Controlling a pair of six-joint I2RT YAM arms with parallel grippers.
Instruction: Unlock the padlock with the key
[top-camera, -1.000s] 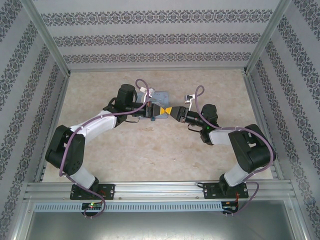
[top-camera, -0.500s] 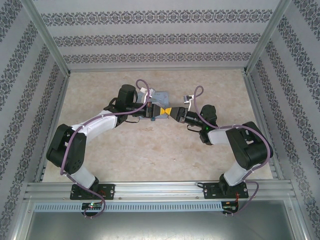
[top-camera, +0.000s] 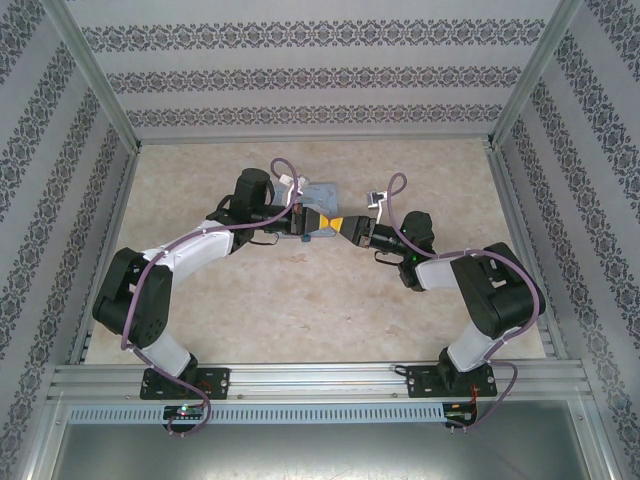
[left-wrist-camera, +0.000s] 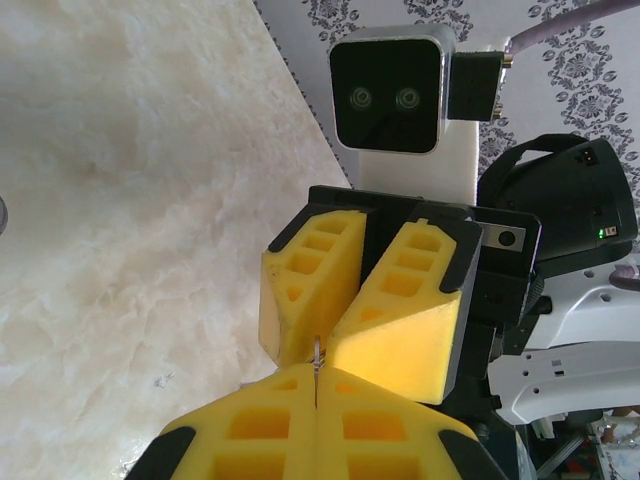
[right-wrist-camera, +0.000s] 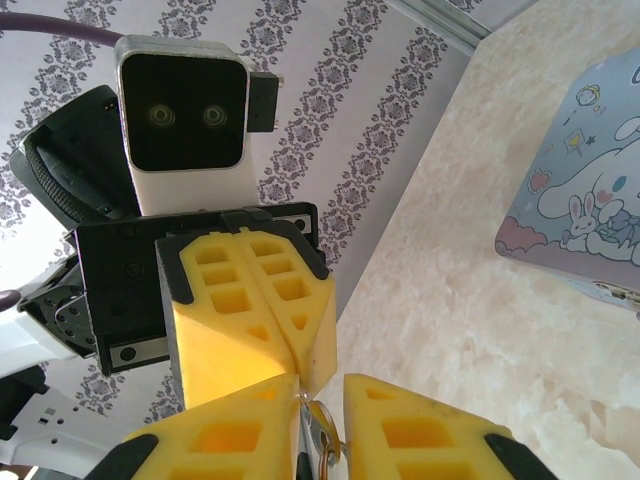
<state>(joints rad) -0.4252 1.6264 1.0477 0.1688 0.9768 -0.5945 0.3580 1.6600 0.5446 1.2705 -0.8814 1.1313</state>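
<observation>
Marbled beige tabletop (top-camera: 300, 330) ringed by patterned wallpaper (top-camera: 320, 80) is what I'm working over, and the padlock (right-wrist-camera: 323, 428) sits at the centre of the action. From the right wrist I make out a thin silvery loop and a brass-coloured scrap between the yellow foam pads (right-wrist-camera: 400, 440) of the right gripper (right-wrist-camera: 320, 397), which is not yet clamped on it, with only a narrow gap left. The key (left-wrist-camera: 317, 358) is a thin grey sliver poking out of the left gripper (left-wrist-camera: 315, 388), whose fingers are pressed fully together around it. Its tip reaches the spot where the right gripper's fingertips converge, though I cannot tell whether it sits in the keyhole. From above I see the two grippers nose to nose at the near edge of the pale blue cartoon tin (top-camera: 322, 193), which lies flat on the table. The left arm (top-camera: 190, 250) and right arm (top-camera: 470, 280) bend inward toward it.
</observation>
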